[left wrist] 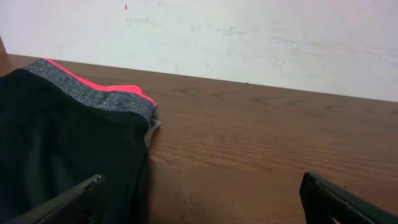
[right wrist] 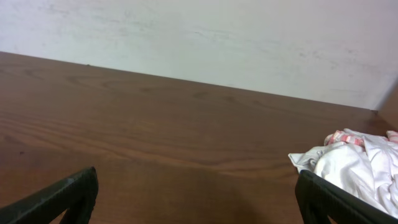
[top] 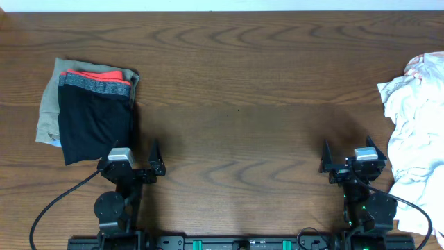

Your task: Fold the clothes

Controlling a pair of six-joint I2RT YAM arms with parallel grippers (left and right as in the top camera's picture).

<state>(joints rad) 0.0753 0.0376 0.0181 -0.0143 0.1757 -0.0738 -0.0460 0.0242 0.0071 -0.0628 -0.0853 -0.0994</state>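
**Near edge.** Two arms stand at the near edge of the table, and a dark cable runs to the left one. The left gripper sits toward the near-left corner with its jaws spread wide, holding nothing. The right gripper sits toward the near-right corner, equally wide and empty. The left gripper's outer finger overlaps the near end of the folded stack; whether they touch cannot be judged.

**Left edge.** The folded stack has a black garment on top with a grey waistband at its far end. A coral-red layer shows just beyond the waistband. A tan garment lies underneath, showing along the outer side.

**Right edge.** The white heap lies crumpled and unfolded, reaching from the near-right corner most of the way to the far-right corner and partly out of frame. It is just beside the right gripper but apart from it. An orange-striped garment lies at the far end of the heap.

**Far edge.** A pale wall rises behind the table in both wrist views.
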